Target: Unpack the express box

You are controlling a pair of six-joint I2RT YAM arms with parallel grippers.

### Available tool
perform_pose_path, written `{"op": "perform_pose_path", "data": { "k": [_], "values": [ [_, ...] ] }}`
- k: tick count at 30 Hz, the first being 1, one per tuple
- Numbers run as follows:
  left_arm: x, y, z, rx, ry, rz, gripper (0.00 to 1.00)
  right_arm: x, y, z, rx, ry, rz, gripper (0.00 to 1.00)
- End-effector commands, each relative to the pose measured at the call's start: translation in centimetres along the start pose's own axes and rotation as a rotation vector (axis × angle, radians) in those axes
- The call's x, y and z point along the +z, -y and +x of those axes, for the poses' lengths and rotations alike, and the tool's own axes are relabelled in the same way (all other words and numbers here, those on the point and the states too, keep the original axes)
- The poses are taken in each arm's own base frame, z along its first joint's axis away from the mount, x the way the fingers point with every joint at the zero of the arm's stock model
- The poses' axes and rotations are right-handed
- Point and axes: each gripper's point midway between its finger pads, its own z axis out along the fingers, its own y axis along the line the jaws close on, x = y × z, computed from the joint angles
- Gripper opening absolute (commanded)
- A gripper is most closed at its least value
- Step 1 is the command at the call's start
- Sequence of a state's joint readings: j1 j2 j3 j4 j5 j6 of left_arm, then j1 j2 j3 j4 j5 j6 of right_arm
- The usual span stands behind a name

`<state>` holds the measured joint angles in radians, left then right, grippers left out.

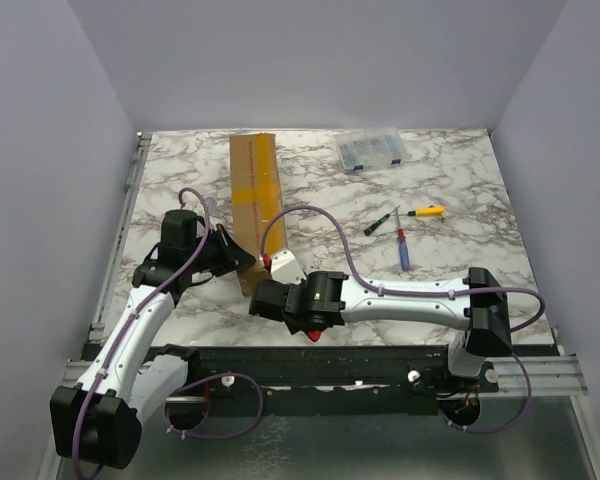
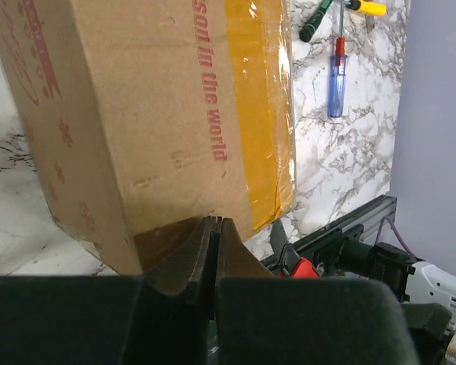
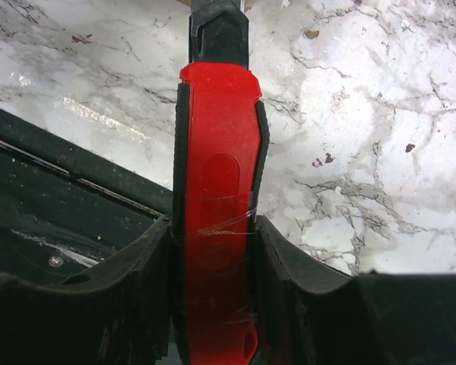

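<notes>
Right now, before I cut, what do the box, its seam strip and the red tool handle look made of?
Express box: matte brown cardboard, dented and fibrous. Seam strip: glossy yellowish plastic tape, wrinkled, with glare. Red tool handle: likely hard moulded plastic, smooth sheen, black edging.

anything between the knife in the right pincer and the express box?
Nothing visible. The red utility knife held in the right pincer has its tip by the near end of the express box. The shut left pincer sits at the box's left side.
</notes>
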<state>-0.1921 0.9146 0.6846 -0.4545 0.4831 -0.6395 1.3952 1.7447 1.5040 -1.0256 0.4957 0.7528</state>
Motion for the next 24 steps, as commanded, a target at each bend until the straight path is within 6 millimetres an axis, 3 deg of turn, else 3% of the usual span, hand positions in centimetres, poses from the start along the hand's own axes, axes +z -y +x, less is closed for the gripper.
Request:
{"op": "perform_pose_path", "data": {
  "k": [1, 8, 24],
  "values": [
    [0.3, -5.7, 2.5, -0.067, -0.068, -0.262, 0.0, 0.3, 1.5, -0.2, 0.035, 0.014, 0.082, 0.0],
    [-0.6, -8.0, 1.8, -0.056, -0.032, -0.41, 0.0, 0.2, 3.4, 0.1, 0.073, 0.009, 0.142, 0.0],
    [-0.5, -11.3, 2.7, -0.095, -0.091, -0.591, 0.0, 0.0, 7.3, 1.2, 0.109, 0.014, 0.289, 0.0]
  ]
}}
